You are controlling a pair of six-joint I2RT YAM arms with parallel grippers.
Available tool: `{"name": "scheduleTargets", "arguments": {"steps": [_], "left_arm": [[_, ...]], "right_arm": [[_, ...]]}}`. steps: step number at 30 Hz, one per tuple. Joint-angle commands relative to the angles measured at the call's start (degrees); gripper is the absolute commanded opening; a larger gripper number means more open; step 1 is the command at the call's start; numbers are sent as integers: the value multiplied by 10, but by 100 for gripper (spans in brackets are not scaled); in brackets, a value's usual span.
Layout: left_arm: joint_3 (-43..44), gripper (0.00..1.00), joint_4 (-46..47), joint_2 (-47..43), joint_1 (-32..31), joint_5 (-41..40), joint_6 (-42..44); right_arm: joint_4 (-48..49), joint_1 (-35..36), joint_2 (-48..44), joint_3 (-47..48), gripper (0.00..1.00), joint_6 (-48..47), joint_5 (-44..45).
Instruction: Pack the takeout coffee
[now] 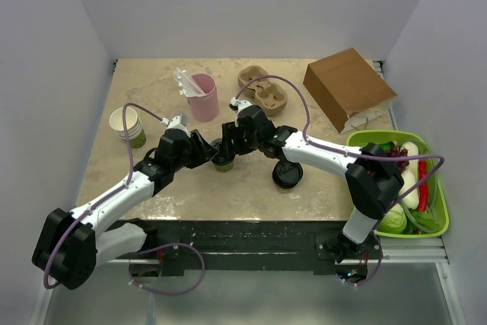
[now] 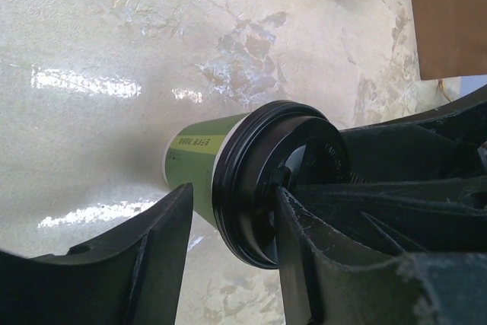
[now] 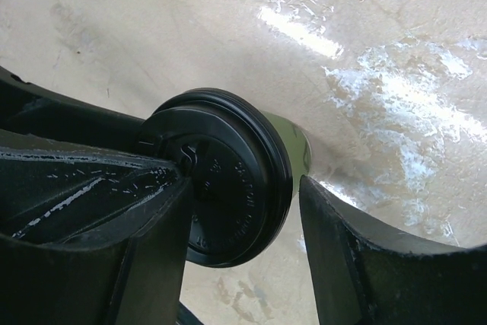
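Near the middle of the pale stone tabletop stands the takeout coffee, both the left gripper and right gripper spread around its black lid; I judge the paper wall soft and crushable, so grasp gently below the stiff rim.

**Even overhead light, glare on the wrist views**

The top view is bright and sharp, with soft shadows. In both wrist views the glossy surface throws white glare streaks, and the near gripper fingers are dark and slightly blurred.
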Motion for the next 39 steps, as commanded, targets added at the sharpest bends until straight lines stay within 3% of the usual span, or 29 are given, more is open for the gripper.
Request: {"name": "scheduleTargets", "arguments": {"steps": [1, 9, 16, 20, 25, 39], "left_arm": [[6, 51, -105, 37, -2, -35, -6], [-2, 51, -167, 71, -2, -44, -24], [13, 52, -140, 51, -2, 11, 7], [40, 59, -118, 11, -2, 39, 24], [81, 80, -152, -17, -2, -1, 30], [120, 83, -128, 9, 1, -7, 42]], "right_arm": [[-50, -20, 35, -24, 58, 12, 43], [-46, -28, 56, -65, 56, 37, 54], [-39, -29, 38, -40, 57, 18, 24], [-39, -30, -2, -12, 61, 10, 9], [-27, -29, -30, 2, 66, 15, -12], [7, -54, -60, 4, 76, 32, -43]]}}
